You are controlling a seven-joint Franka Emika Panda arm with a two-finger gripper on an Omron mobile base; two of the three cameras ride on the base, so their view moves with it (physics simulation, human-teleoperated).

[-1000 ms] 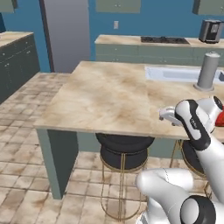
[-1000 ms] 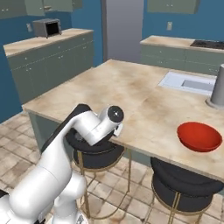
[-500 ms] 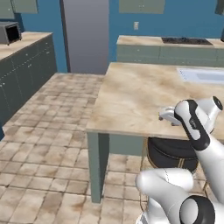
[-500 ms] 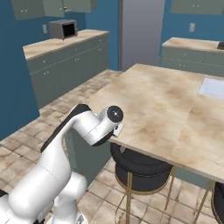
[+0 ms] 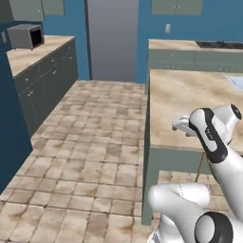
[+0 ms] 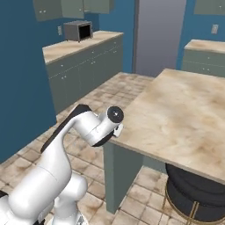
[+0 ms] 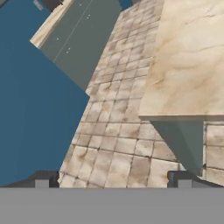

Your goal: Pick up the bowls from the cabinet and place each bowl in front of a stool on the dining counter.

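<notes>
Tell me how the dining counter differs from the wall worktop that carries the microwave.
The dining counter is a broad slab standing free on the tiled floor; the wall worktop is a narrow strip running along the blue wall. The dining counter has open space beneath with a black stool tucked under; the wall worktop sits on closed grey-green cupboard fronts. The wall worktop bears the microwave. Both have beige veined marble tops on grey-green bases.

You are looking at a kitchen with deep blue walls (image 5: pixel 128 28) and a floor (image 5: pixel 90 142) of beige and brown stone tiles. Along the left wall runs a row of grey-green base cupboards (image 5: pixel 45 85) under a marble worktop (image 6: pixel 79 44), with a dark grey microwave (image 5: pixel 26 36) standing on it. A tall flat grey panel (image 5: pixel 111 38) fills the far wall between two blue strips, and grey-green wall cupboards (image 6: pixel 72 8) hang above.
</notes>
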